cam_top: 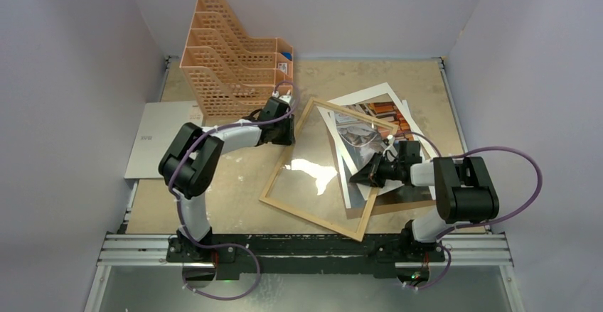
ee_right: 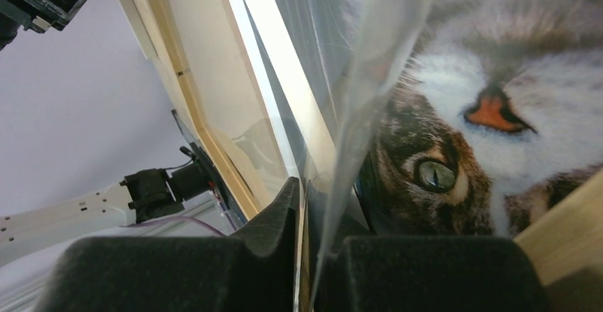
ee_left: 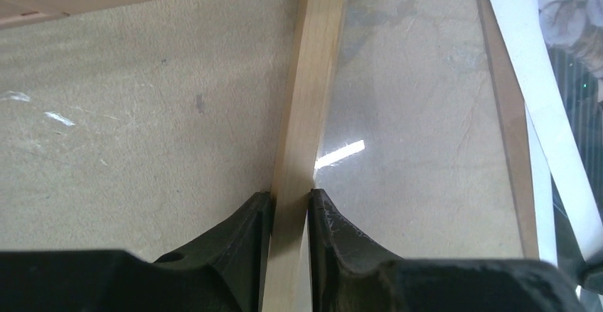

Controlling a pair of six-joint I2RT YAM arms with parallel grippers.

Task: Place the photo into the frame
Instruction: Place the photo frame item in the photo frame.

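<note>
Your right tool (ee_right: 304, 191) has its jaws almost together on a thin sheet edge, seemingly the clear plastic pane over the white-bordered cat-and-books photo (cam_top: 384, 113); you cannot tell whether it grips. Should it slip, the photo, lying partly beneath the thin light-wood rectangular frame (cam_top: 311, 217) with clear pane, could skew or crease. Your left tool (ee_left: 291, 198) pinches the frame's left rail; an uneven lift could twist it. The mottled beige surface (cam_top: 235, 191) carries an orange lattice organizer (cam_top: 227, 56) at the back, inside pale lilac walls (cam_top: 341, 6).

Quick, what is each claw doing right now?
Left gripper: closed on the frame, clamping its wooden rail.
Right gripper: nearly shut, pinching a thin sheet edge, apparently the clear plastic pane.
</note>
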